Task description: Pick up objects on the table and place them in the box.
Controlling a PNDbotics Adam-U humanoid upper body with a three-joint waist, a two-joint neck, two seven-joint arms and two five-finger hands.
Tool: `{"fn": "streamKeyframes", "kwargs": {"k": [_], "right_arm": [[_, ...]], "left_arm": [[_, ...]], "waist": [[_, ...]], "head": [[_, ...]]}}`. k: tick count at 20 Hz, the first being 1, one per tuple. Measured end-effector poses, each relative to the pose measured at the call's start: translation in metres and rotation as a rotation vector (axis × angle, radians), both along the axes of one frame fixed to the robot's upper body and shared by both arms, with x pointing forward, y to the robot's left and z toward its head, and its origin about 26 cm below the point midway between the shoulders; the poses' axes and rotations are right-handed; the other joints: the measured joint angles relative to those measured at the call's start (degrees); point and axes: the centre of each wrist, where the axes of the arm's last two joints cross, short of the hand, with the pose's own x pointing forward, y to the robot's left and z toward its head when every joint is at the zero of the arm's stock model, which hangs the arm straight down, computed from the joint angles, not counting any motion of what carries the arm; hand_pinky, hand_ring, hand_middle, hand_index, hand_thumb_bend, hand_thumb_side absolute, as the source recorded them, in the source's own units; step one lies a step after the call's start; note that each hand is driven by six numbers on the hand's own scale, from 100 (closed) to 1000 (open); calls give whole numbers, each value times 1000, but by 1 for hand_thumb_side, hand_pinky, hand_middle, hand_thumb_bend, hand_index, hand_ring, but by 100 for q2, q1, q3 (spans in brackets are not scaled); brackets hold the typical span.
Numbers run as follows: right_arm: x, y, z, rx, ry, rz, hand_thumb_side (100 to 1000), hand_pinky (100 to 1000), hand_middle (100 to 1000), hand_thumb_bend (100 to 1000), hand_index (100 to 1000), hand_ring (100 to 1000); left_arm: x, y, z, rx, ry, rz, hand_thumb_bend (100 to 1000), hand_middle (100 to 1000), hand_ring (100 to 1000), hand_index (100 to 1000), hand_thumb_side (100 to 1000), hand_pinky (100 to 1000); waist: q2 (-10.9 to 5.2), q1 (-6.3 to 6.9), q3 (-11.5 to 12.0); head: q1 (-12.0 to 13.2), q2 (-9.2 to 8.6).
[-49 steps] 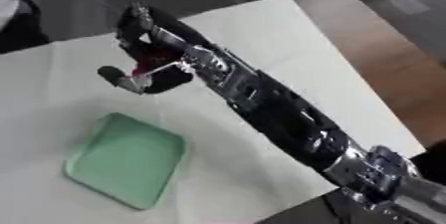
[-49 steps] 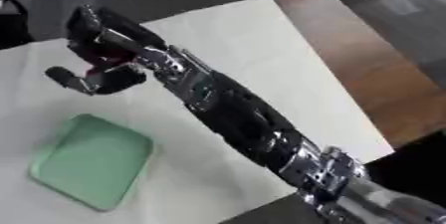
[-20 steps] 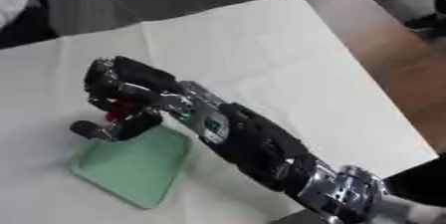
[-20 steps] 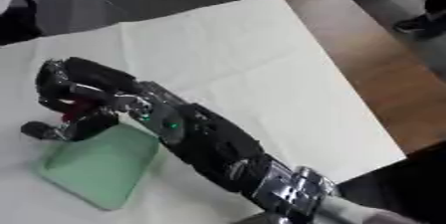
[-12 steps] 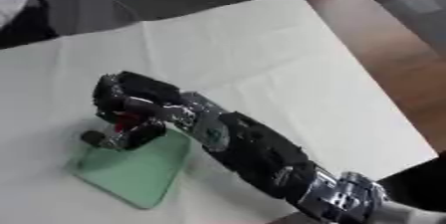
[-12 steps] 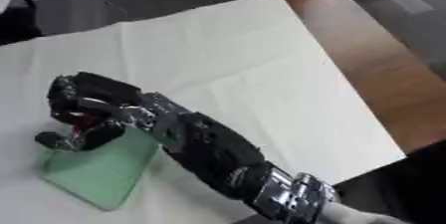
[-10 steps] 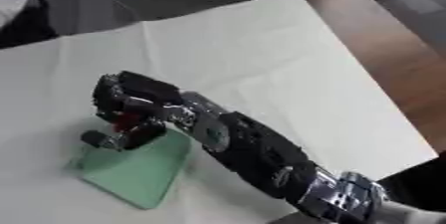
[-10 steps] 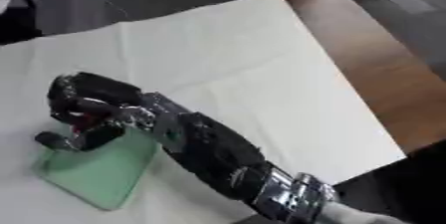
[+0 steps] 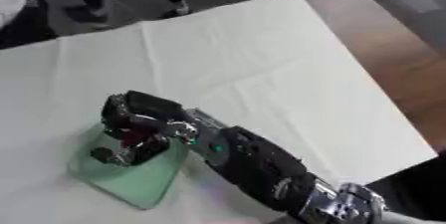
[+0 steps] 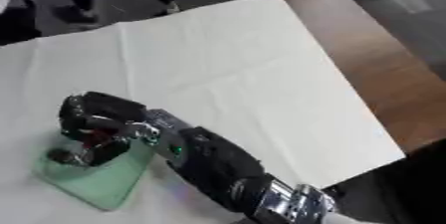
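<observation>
Your right arm [image 9: 261, 168] comes in from the lower right corner, across the white cloth [image 9: 253, 63]. Your right hand [image 9: 139, 123] sits over the far part of the green box [image 9: 131, 183], fingers curled around a small red object [image 9: 132, 137]; can't make out more than its colour. The box is a shallow green tray lying on the cloth near the table's near-left side. Brown tabletop [image 9: 392, 54] is bare along the right. Left hand isn't visible.
</observation>
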Motion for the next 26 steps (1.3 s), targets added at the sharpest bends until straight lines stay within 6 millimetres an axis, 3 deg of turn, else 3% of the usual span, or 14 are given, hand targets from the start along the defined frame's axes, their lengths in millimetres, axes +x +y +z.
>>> {"fn": "streamKeyframes", "kwargs": {"k": [10, 14, 19, 21, 25, 26], "right_arm": [[-5, 13, -13, -28, 14, 66, 114, 100, 100, 209, 100, 100], [-5, 16, -17, -41, 9, 90, 173, 100, 100, 245, 100, 100], [-5, 18, -21, -47, -29, 126, 314, 100, 104, 173, 199, 100], [-5, 18, -22, -46, -50, 145, 366, 100, 174, 192, 248, 100], [-5, 20, -24, -48, -78, 167, 435, 100, 387, 186, 444, 113], [-5, 20, -25, -53, -84, 169, 450, 100, 435, 182, 479, 191]], "left_arm": [[0, 0, 0, 0, -1, -1, 492, 646, 474, 784, 652, 484], [0, 0, 1, 0, -5, -2, 493, 646, 474, 784, 652, 485], [0, -1, 2, 0, -9, -3, 493, 646, 475, 783, 653, 486], [0, -1, 2, 0, -9, -4, 493, 646, 475, 783, 652, 486], [0, -1, 2, 0, -11, -4, 493, 646, 475, 783, 652, 486], [0, -1, 2, 0, -11, -5, 493, 646, 475, 783, 652, 487]], "waist": [[0, -3, 1], [1, -3, 7], [5, -4, 22], [5, -6, 25], [6, -8, 35], [6, -8, 35]], "head": [[5, 6], [11, 6], [55, 6], [58, 6], [61, 6], [62, 6]]}}
